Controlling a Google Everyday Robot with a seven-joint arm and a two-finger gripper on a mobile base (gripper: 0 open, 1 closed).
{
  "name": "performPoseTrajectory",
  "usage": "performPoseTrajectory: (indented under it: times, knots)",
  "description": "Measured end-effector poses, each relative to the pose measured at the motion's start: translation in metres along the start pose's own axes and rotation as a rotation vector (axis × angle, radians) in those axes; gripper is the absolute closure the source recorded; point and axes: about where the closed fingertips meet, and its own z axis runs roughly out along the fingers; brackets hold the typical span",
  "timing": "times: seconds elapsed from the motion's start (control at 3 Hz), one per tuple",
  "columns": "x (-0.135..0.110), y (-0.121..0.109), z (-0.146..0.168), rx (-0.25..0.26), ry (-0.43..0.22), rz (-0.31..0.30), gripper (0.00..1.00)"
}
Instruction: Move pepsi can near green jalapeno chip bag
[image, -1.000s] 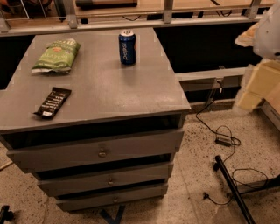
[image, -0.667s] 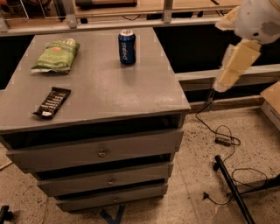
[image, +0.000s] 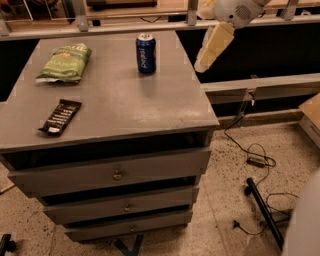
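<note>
The pepsi can stands upright at the back middle of the grey cabinet top. The green jalapeno chip bag lies flat at the back left, well apart from the can. My gripper hangs in the air at the upper right, just past the cabinet's right edge, right of the can and about level with it. It holds nothing that I can see.
A flat black bar wrapper lies at the front left of the top. The cabinet has three drawers below. A metal rail runs behind it. Cables and a black pole lie on the floor to the right.
My arm has swung in from the far right toward the cabinet's right edge and sits closer to the can. The can, bag and wrapper have not moved.
</note>
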Motion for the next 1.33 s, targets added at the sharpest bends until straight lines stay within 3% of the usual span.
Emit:
performPoseTrajectory:
  times: [0.67,1.33]
  knots:
    - [-0.045,-0.052,0.07,-0.049,-0.075,0.005,0.0]
    - [-0.06,-0.082,0.125,-0.04,-0.072,0.033,0.0]
